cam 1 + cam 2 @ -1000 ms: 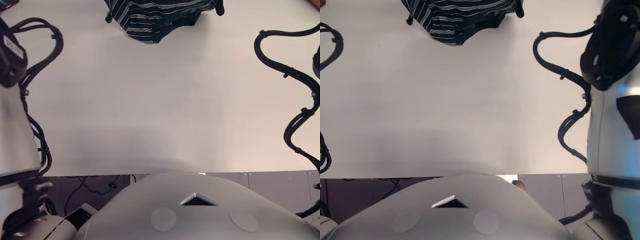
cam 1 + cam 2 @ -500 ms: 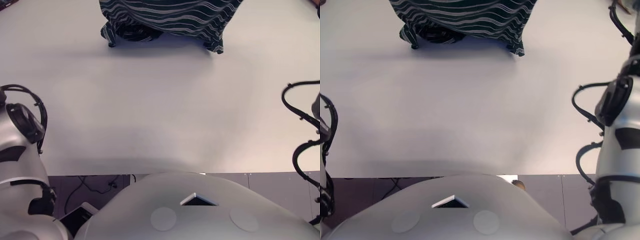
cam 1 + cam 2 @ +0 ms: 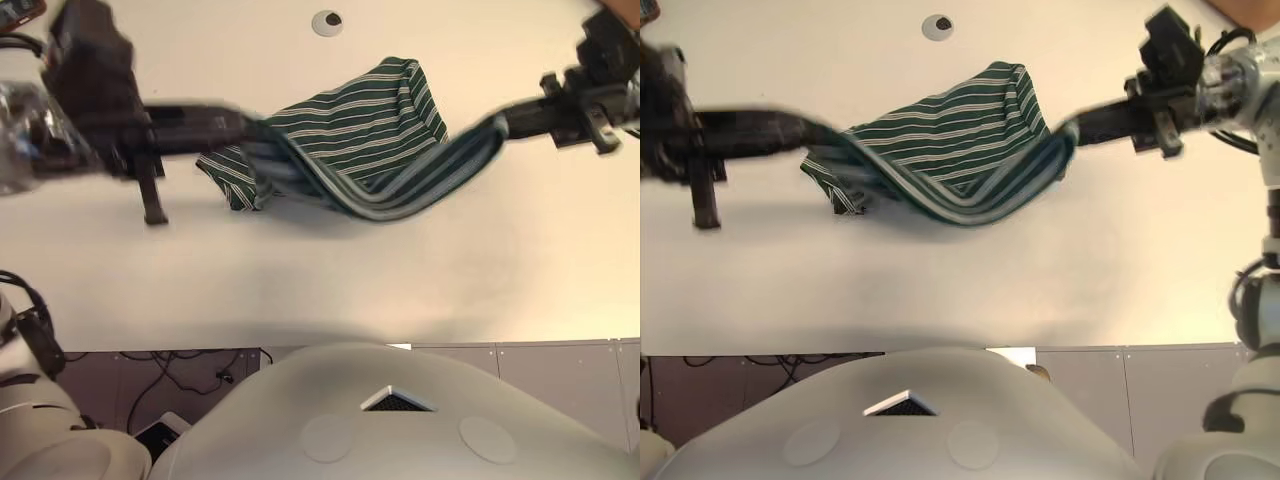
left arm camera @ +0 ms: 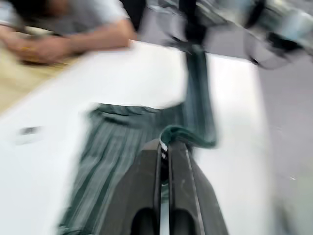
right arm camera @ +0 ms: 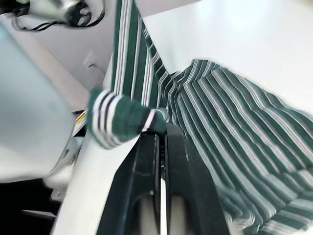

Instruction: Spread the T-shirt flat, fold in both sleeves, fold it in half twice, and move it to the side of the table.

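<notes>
A dark green T-shirt (image 3: 350,130) with thin white stripes lies partly bunched on the white table (image 3: 300,280), at mid-depth. One hem edge is lifted off the surface and sags in an arc between the two grippers. My left gripper (image 3: 252,124) is shut on the hem's left end, and the wrist view shows the cloth pinched at the left gripper's tip (image 4: 165,143). My right gripper (image 3: 500,122) is shut on the hem's right end, where the right gripper (image 5: 159,128) clamps a striped fold. The rest of the T-shirt (image 3: 940,125) trails back onto the table.
A small round port (image 3: 327,21) is set into the table behind the shirt. A person's arm (image 4: 73,36) rests on a wooden surface beyond the table's far side. The table's front edge (image 3: 400,345) runs close before me, with bare tabletop between it and the shirt.
Both arms have swung down and toward me, bringing the shirt from the far edge to mid-table. The hem is now stretched between the grippers, and the hanging cloth has dropped onto the surface.
</notes>
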Action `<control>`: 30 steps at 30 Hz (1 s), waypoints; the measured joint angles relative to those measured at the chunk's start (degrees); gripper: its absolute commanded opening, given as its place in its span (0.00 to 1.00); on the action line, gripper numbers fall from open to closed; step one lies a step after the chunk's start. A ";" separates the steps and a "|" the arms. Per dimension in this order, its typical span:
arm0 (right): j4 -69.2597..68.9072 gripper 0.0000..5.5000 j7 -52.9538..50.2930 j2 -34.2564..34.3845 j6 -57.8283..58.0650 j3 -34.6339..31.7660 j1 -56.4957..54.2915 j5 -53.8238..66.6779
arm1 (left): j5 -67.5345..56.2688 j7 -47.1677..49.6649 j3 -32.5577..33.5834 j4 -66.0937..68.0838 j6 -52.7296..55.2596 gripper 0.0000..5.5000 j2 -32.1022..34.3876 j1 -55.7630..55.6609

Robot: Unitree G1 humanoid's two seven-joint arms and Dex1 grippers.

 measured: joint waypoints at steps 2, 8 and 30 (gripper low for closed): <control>9.80 0.00 -7.35 6.12 -3.57 -1.13 -6.79 -3.80 | 5.99 3.10 -2.84 10.44 -5.32 0.00 -1.61 -7.20; 38.27 0.00 -25.75 18.02 -16.30 -6.07 -27.39 -10.17 | 23.89 6.33 -12.97 47.76 -26.95 0.00 -7.74 -29.59; 59.56 0.00 -51.59 27.16 -31.23 -21.80 -49.32 -25.49 | 47.14 16.19 -13.33 100.84 -61.23 0.00 -16.24 -68.76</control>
